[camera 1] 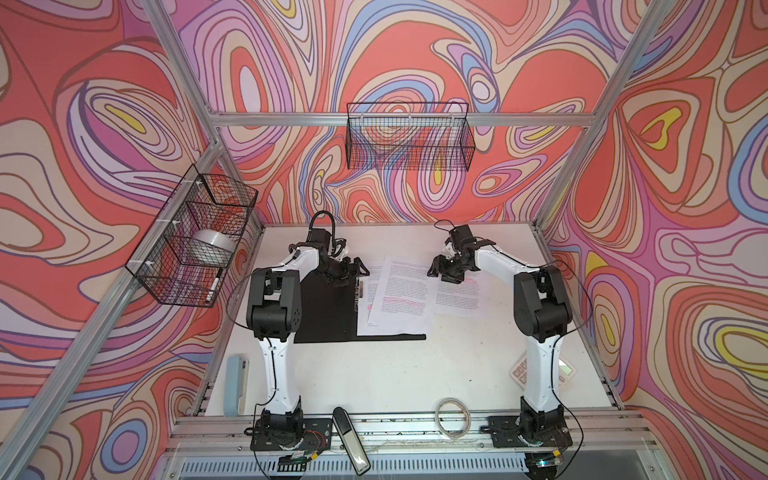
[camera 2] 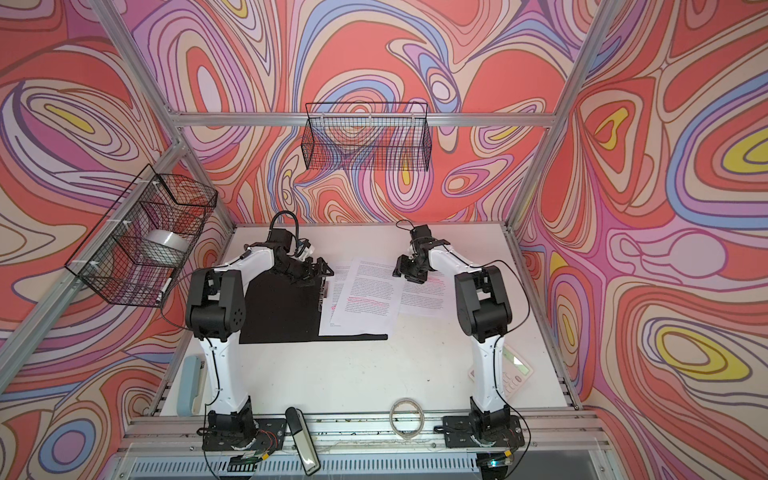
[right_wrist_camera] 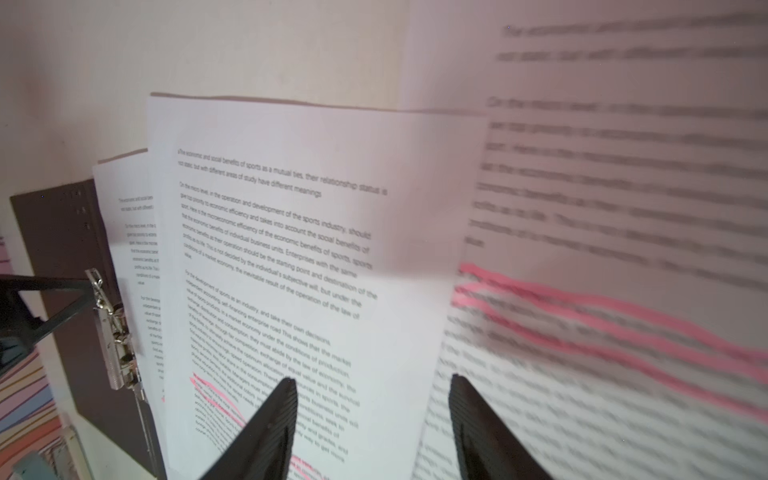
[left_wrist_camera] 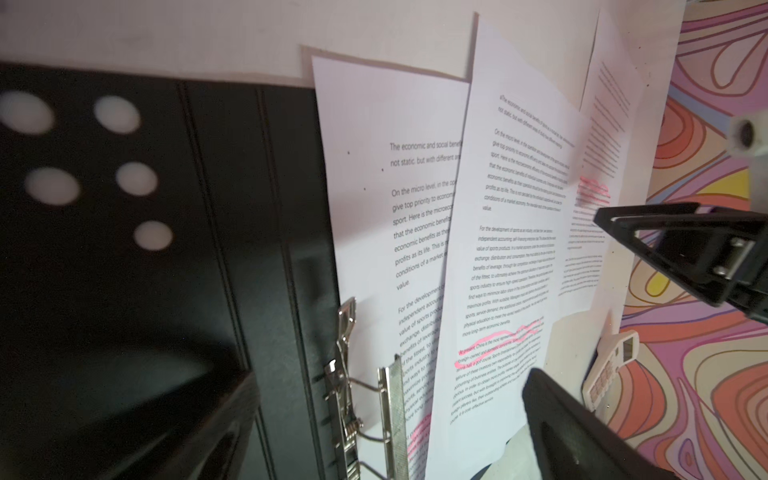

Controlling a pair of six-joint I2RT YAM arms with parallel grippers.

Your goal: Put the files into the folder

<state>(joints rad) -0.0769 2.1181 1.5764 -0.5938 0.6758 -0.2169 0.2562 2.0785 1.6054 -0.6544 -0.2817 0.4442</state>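
In a top view, we see the folder (camera 1: 328, 307) lying open, with the files (camera 1: 401, 291) fanned over its three o'clock half. Left wrist: our left gripper (left_wrist_camera: 392, 374) gapes wide over the clip (left_wrist_camera: 345, 365), probably to work it. Right wrist: our right gripper (right_wrist_camera: 372, 380) hovers released above the files, probably to nudge them in.
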